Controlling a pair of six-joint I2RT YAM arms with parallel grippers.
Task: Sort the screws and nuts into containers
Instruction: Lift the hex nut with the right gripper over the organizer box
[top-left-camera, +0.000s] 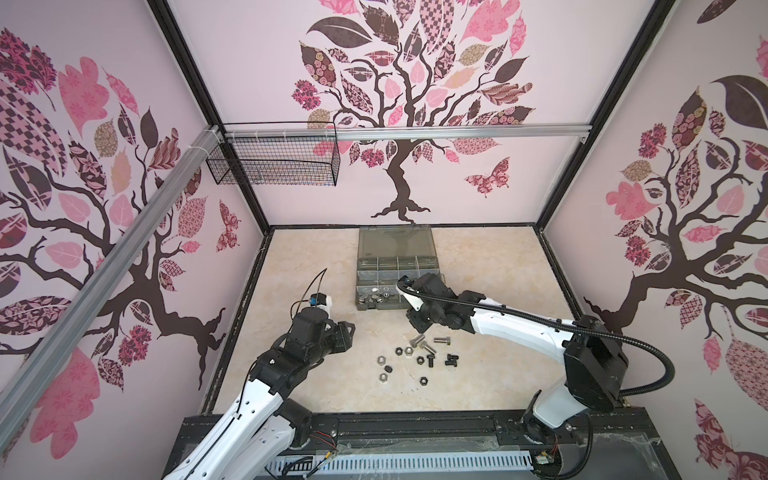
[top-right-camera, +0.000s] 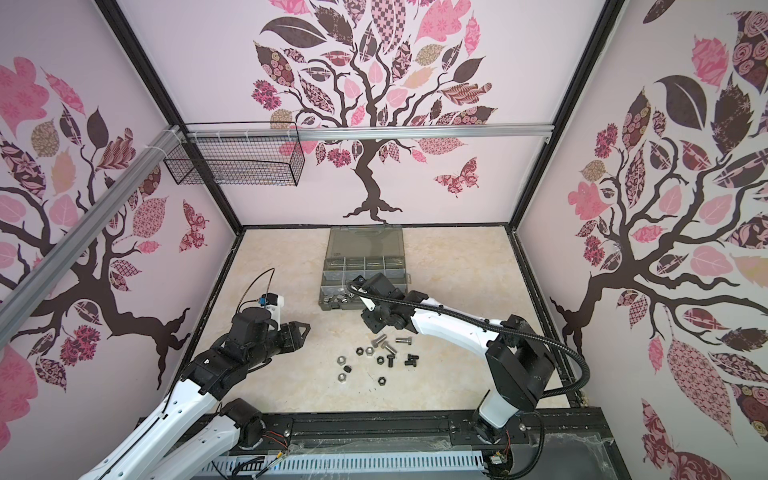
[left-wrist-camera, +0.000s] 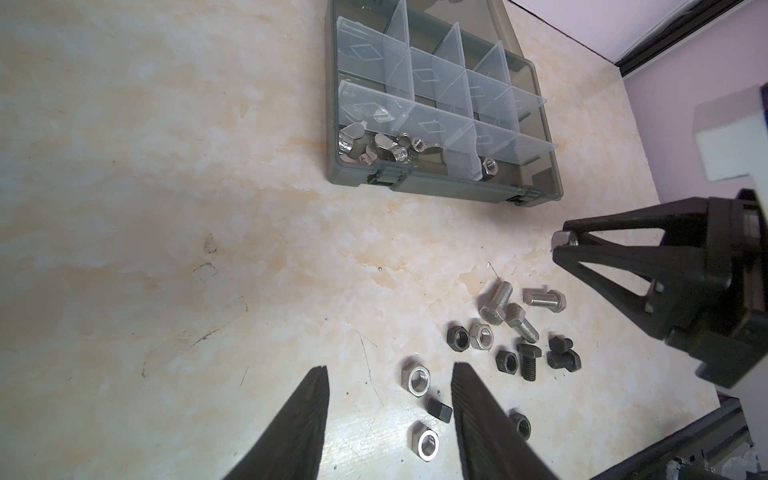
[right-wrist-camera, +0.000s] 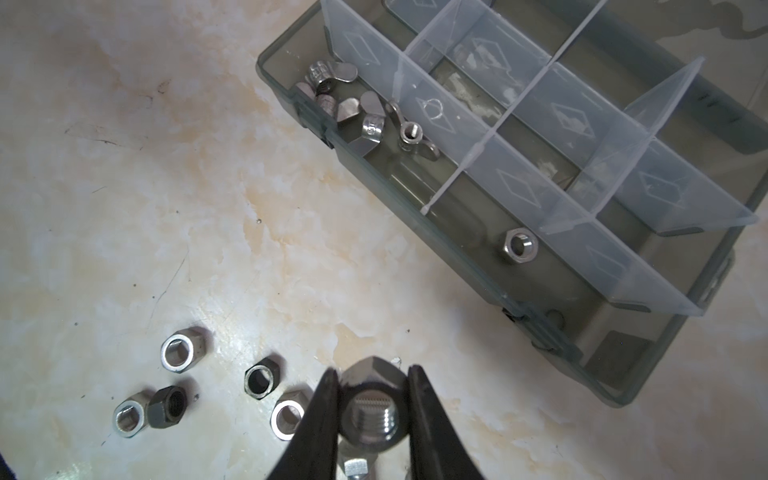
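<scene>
Right gripper (right-wrist-camera: 372, 374), just in front of the organiser case (left-wrist-camera: 449, 187), pinches a silver hex nut (right-wrist-camera: 370, 415) between its fingertips. Left gripper (left-wrist-camera: 388, 370), farther from the case, has its fingers spread with nothing between them, over the marbled table (left-wrist-camera: 166, 208). Silver screws (left-wrist-camera: 496, 305), black screws (left-wrist-camera: 530, 359) and loose hex nuts (left-wrist-camera: 417, 380) lie on the table in front of the case. In the case's front row, the corner compartment holds wing nuts (right-wrist-camera: 365, 120). The adjoining compartment holds a single hex nut (right-wrist-camera: 518, 245).
</scene>
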